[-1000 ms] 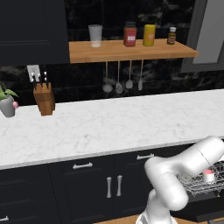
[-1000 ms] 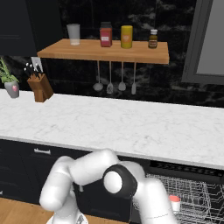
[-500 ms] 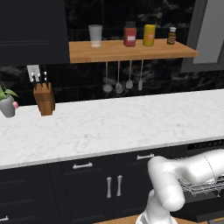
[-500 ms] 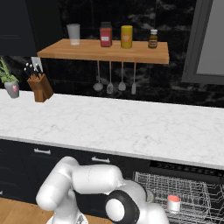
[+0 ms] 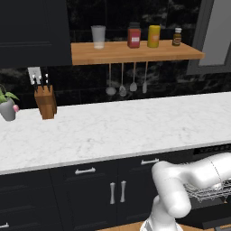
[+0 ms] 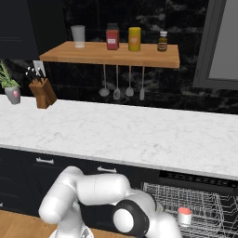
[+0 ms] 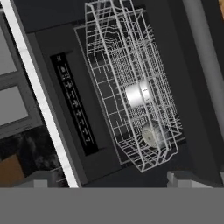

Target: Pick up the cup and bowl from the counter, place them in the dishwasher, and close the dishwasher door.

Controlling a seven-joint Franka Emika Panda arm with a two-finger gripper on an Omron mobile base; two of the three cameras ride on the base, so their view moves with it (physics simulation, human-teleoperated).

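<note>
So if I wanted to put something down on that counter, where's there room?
Nearly everywhere: the counter is bare from the knife block rightward to its far end. It is crowded at the left, where knife block and potted plant sit close. The shelf above holds four containers.

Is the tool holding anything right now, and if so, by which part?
Nothing is held. The tool is open and empty, above the dishwasher's wire rack, where the cup already sits.
</note>
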